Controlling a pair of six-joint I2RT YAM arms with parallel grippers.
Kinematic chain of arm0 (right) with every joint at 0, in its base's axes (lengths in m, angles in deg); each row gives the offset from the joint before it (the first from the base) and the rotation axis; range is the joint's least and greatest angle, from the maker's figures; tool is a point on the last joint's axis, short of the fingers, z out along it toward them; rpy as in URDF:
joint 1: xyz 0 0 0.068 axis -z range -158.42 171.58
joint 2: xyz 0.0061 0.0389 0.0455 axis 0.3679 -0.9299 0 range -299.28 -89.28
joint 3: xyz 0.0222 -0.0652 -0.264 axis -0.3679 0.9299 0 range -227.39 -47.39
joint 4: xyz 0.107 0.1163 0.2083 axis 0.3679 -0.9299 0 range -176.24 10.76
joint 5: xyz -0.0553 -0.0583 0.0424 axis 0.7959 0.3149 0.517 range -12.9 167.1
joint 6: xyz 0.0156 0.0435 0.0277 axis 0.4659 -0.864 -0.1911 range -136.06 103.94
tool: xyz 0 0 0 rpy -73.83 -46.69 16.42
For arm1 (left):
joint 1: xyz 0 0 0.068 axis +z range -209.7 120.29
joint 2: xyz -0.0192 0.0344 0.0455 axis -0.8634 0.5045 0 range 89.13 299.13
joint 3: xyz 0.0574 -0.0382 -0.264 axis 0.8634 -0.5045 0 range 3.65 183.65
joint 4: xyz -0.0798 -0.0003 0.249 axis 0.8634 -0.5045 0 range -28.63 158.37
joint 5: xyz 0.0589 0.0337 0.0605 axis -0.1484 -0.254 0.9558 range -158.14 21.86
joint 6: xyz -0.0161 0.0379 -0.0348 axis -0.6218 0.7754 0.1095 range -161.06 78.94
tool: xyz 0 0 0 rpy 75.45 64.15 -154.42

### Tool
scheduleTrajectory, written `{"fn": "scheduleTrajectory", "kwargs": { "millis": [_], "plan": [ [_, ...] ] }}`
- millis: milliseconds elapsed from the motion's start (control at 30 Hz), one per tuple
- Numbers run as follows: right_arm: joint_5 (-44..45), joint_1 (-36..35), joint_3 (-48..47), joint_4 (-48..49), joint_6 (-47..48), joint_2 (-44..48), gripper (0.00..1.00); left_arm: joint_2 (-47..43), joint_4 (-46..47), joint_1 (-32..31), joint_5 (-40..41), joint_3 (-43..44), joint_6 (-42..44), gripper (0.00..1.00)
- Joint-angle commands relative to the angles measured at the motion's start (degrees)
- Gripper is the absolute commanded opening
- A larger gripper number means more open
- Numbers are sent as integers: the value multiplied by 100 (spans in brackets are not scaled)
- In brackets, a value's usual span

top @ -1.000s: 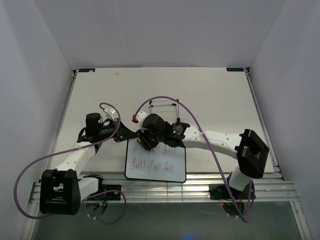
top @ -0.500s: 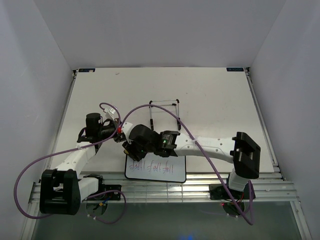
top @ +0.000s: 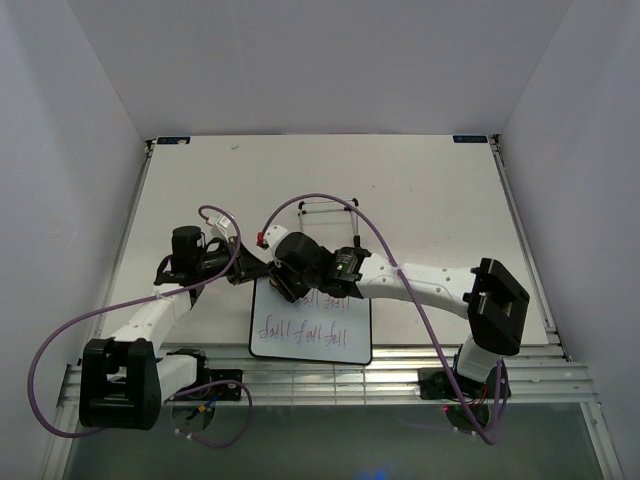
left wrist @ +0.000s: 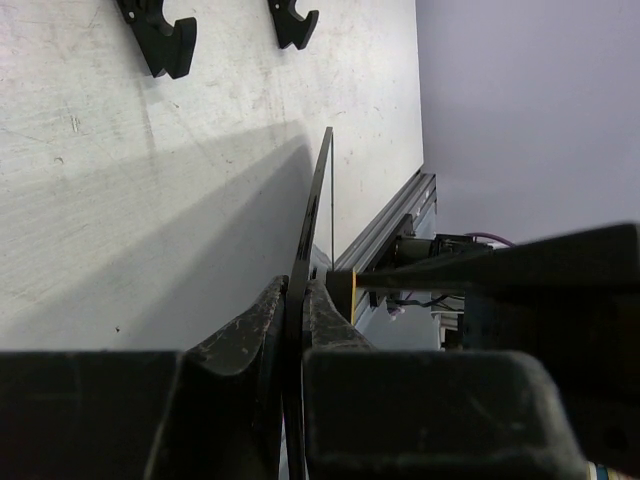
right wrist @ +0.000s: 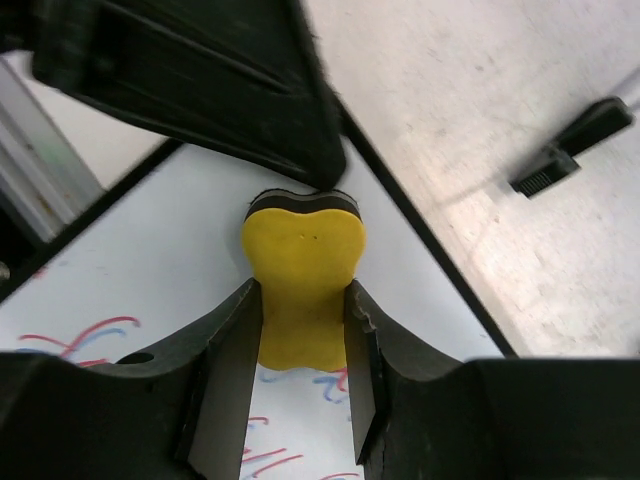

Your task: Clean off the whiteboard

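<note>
Left fingers (left wrist: 240,345) clamped on whiteboard (top: 310,337) edge, right fingers (right wrist: 225,360) gripping yellow eraser (right wrist: 303,275), seemingly pressed to its surface

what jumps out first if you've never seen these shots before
The yellow eraser stands out most, pinched in the right gripper and held against the far part of the whiteboard. Next come the scribbled rows across the board's near half. Then there is the left gripper, clamped on the board's edge near its far left corner.
</note>
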Motion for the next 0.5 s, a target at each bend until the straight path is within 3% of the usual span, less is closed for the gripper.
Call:
{"fn": "scheduleTrajectory", "kwargs": {
  "millis": [0, 267, 467],
  "plan": [
    [455, 294, 288, -174, -33, 176, 33, -147, 150, -34, 3, 150, 166, 0],
    [87, -92, 130, -183, -209, 211, 33, -147, 150, -42, 91, 158, 149, 0],
    [-503, -294, 613, 555, -438, 606, 33, -191, 150, -34, 205, 123, 105, 0]
  ]
}}
